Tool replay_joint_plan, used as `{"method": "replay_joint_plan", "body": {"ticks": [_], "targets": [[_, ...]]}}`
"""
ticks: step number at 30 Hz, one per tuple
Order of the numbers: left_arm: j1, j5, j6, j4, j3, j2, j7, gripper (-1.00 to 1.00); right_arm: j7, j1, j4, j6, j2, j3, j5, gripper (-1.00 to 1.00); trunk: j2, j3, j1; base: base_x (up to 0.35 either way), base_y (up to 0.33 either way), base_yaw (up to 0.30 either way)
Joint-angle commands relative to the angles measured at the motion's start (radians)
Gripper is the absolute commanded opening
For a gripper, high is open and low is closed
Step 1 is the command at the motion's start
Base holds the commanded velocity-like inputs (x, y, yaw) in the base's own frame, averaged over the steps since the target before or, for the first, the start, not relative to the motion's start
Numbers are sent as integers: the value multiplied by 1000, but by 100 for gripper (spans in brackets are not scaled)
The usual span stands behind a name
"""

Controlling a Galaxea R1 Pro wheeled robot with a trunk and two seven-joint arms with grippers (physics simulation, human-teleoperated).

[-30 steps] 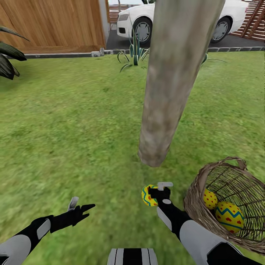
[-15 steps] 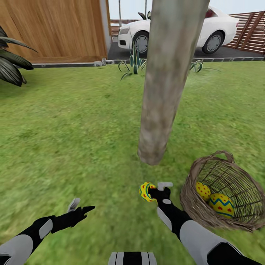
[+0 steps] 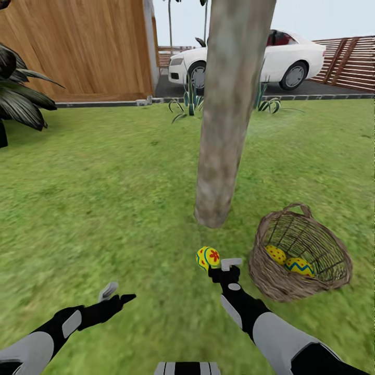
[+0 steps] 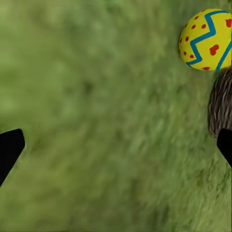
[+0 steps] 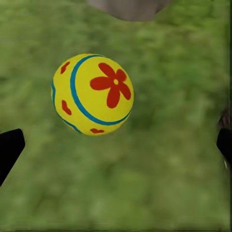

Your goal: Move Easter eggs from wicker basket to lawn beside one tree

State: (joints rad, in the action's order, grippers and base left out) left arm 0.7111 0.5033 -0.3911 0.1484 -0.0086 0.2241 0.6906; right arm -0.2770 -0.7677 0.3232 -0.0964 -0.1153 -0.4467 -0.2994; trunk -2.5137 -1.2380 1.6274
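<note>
A thick grey-brown tree (image 3: 224,130) rises from the lawn (image 3: 104,208) straight ahead. The wicker basket (image 3: 312,273) sits on the grass to its right, tilted toward me, with two yellow eggs (image 3: 275,254) (image 3: 298,265) inside. A third egg (image 3: 208,257) (image 5: 92,94) with a red flower is just in front of the trunk's foot, beside my right gripper (image 3: 225,266) (image 5: 116,145). That gripper is open wide and touches nothing. My left gripper (image 3: 121,292) (image 4: 116,147) hangs open over bare grass, and its wrist view shows a zigzag egg (image 4: 208,38).
A wooden fence (image 3: 78,47) and a dark spiky plant (image 3: 21,99) stand at the far left. A white car (image 3: 250,60) is parked behind the tree, beyond the lawn's kerb, with small spiky plants (image 3: 190,101) at the edge. Open grass spreads left of the trunk.
The whole view has shifted, so the camera moved; tree and basket look smaller and farther. The egg by my right gripper has turned and now shows its red flower. Both arms keep their pose.
</note>
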Motion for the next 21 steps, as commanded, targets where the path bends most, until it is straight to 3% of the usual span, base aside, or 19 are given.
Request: {"method": "replay_joint_plan", "body": {"ticks": [1, 2, 3, 4, 5, 8, 11, 13, 14, 16, 17, 19, 21], "targets": [[0, 7, 8, 0, -1, -6, -33, 100, -5, -1, -1, -5, 0, -8, -11, 100, 0, 3, -1, -105, 0, 0], [0, 7, 16, 0, -1, -12, -55, 100, -6, -1, -1, -5, -1, -8, -11, 100, 0, 7, -1, -84, 0, 0], [0, 7, 50, -1, -1, -38, -140, 100, -6, -1, 0, -5, -6, -9, -11, 100, 0, 11, -2, -43, 0, 0], [0, 7, 67, -2, -1, -49, -175, 100, -7, -1, 1, -4, -9, -9, -11, 100, 1, 15, -2, -34, 0, 0], [1, 7, 133, -13, -1, -88, -295, 100, -7, -1, 4, -2, -13, -9, -10, 100, 1, 19, -3, -18, 0, 0], [1, 2, 247, -24, -4, -175, -560, 100, -8, -1, 10, 28, -20, -10, -10, 100, 2, 30, -4, -8, 0, 0], [1, -1, 278, -15, -10, -220, -725, 100, -10, -1, 37, 151, -45, -10, -9, 100, 2, 42, -5, -2, 0, 0], [1, -2, 245, 35, -17, -233, -787, 100, -11, -1, 115, 285, -54, -8, -8, 100, 3, 50, -6, 0, 0, 0], [1, -2, 227, 49, -18, -234, -803, 100, -11, -1, 133, 314, -55, -8, -8, 100, 3, 54, -7, 0, 0, 0], [1, -2, 127, 130, -18, -235, -921, 100, -14, -1, 242, 482, -55, -2, -7, 100, 3, 61, -8, 0, 0, 0], [1, -2, 110, 148, -18, -235, -950, 100, -15, -1, 268, 518, -55, -1, -7, 100, 4, 65, -8, 0, 0, 0], [1, -1, 37, 219, -17, -234, -1057, 100, -31, -1, 380, 663, -50, 11, -8, 100, 4, 73, -9, 0, 0, 0], [0, 3, -82, 292, -12, -229, -1145, 100, -66, -1, 485, 801, -41, 36, -9, 100, 5, 81, -10, 0, 0, 0]]}}
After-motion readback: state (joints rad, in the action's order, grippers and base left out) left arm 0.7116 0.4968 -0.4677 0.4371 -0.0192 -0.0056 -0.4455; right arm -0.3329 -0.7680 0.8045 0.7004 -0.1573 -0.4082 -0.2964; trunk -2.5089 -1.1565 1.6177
